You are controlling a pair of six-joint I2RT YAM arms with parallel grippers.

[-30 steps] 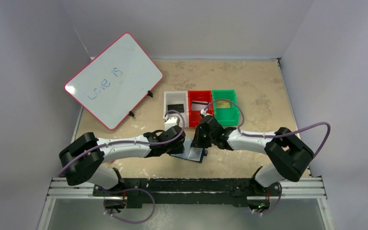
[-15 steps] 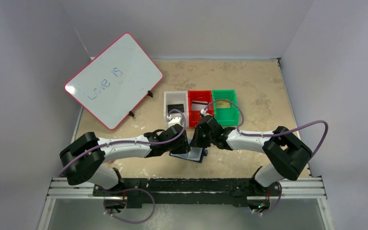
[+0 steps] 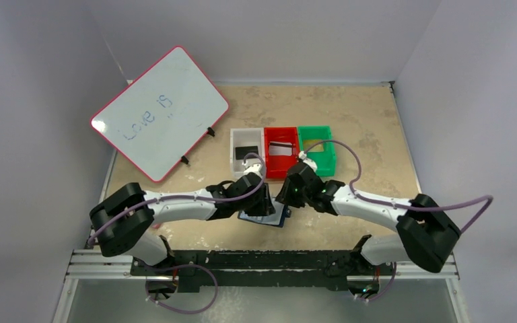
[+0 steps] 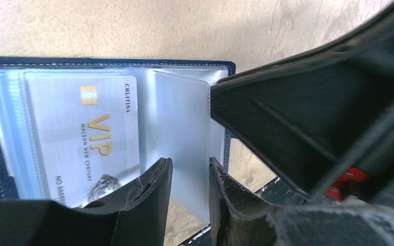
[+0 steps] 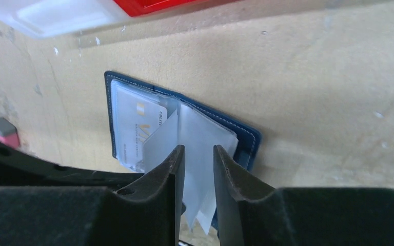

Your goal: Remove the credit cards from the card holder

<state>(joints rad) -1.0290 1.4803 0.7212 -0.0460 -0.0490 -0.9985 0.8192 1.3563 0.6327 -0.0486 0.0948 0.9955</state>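
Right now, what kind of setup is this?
Probably a lab robot test cell: plain white walls enclose a small beige tabletop, with a whiteboard and three coloured bins laid out like props.

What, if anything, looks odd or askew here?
Little stands out. The holder lies open and a bit skewed on the table, its clear sleeves fanned loose, one poking past the near edge. A silver VIP card sits in a sleeve. The whiteboard leans off the table's left edge.
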